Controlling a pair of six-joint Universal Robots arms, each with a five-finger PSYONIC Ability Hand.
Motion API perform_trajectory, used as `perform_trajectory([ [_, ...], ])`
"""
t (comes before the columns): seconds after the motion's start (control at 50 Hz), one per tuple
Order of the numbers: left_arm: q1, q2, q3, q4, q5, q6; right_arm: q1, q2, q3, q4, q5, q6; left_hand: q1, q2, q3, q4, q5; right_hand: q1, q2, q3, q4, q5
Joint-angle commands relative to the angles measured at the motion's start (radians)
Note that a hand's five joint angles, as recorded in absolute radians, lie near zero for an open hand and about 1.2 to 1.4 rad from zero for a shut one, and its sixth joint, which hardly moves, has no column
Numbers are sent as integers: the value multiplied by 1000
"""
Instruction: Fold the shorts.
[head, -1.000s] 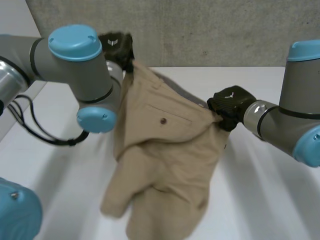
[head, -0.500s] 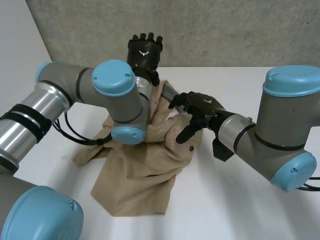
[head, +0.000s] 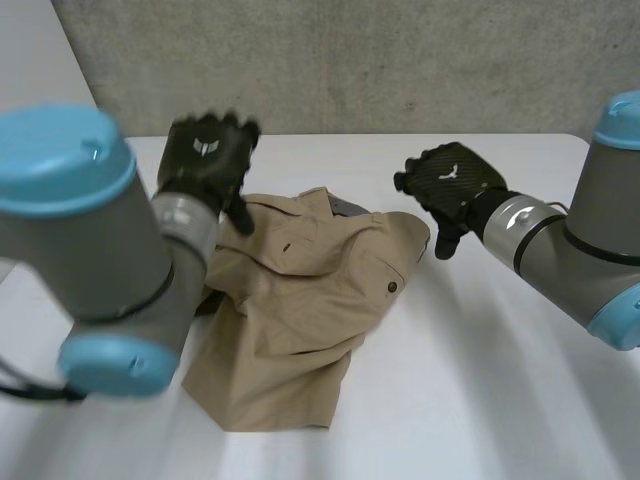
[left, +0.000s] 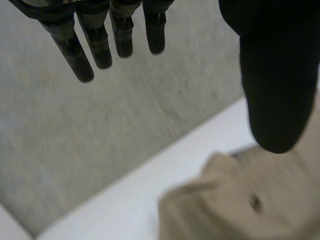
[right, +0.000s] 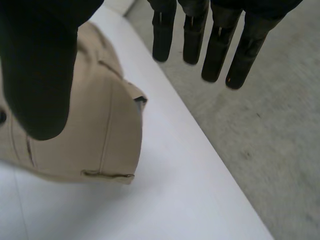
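Hovering either side of the crumpled shorts (head: 300, 320) on the worktop (head: 480, 400), left hand (head: 205, 155) and right hand (head: 450, 180) hold fingers (left: 97, 47) wide, empty.

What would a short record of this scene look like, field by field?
Cloth: tan fabric shorts, lying rumpled, not neatly folded
Surface: white table
Left hand: open, over the shorts' far edge, holding nothing
Right hand: open, beside the shorts' far corner, holding nothing
Backdrop: grey concrete wall

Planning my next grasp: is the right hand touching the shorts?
Apart. Right wrist view: the right hand hangs open, the shorts lying on the table beneath it.
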Motion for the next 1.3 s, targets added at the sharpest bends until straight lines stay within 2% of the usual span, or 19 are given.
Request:
perform_trajectory([
  [0.02,-52,102,-253,-110,-49,-157,-12,79,-8,0,-162,-270,247,244,238,247,238,380,335,325,336,328],
  [0.06,-69,109,-279,-142,-46,-194,-34,92,-10,2,-194,-293,262,259,253,262,253,445,400,390,402,393],
  [0.16,-117,122,-323,-245,-1,-300,-109,112,1,26,-293,-295,479,476,470,479,470,580,535,526,537,529],
  [0.26,-143,122,-340,-271,65,-355,-137,144,-7,84,-397,-300,508,506,500,509,500,592,547,538,549,541],
  [0.32,-158,113,-343,-273,95,-372,-146,169,-19,89,-412,-301,497,494,488,497,488,583,538,529,540,532],
  [0.38,-170,98,-340,-270,96,-375,-146,207,-51,89,-409,-303,438,436,430,438,430,522,477,467,478,470],
  [0.48,-177,21,-320,-267,93,-375,-138,287,-126,83,-408,-304,339,336,330,339,330,82,37,27,38,30],
  [0.54,-175,-29,-294,-267,90,-374,-134,324,-165,83,-403,-303,195,192,186,195,186,55,10,0,11,3],
  [0.6,-169,-66,-277,-265,73,-375,-128,373,-212,77,-403,-304,142,139,133,142,133,43,-2,-12,0,-9],
  [0.68,-154,-126,-244,-265,-5,-372,-114,436,-277,66,-396,-300,80,77,71,80,71,52,7,-3,8,0],
  [0.8,-140,-155,-224,-260,-88,-363,-76,502,-361,41,-331,-295,74,71,65,74,65,198,153,144,155,147],
  [0.92,-137,-167,-214,-239,-92,-358,-56,537,-390,-28,-314,-274,80,77,71,80,71,419,374,364,375,367],
  [1.02,-134,-187,-213,-219,-94,-357,-42,557,-407,-87,-299,-196,89,86,80,89,80,691,646,637,648,640],
  [1.12,-126,-224,-210,-214,-96,-355,-37,568,-410,-120,-279,-120,112,109,103,112,103,748,703,693,704,696],
  [1.2,-114,-243,-204,-211,-96,-355,-37,580,-416,-129,-271,-91,340,338,332,340,332,868,823,813,824,816],
  [1.24,-108,-244,-204,-202,-97,-355,-37,583,-422,-127,-270,-83,645,642,637,645,637,1060,1015,1006,1017,1009],
  [1.3,-94,-238,-199,-188,-96,-354,-37,583,-422,-120,-270,-74,1108,1106,1100,1108,1100,1093,1048,1038,1050,1041],
])
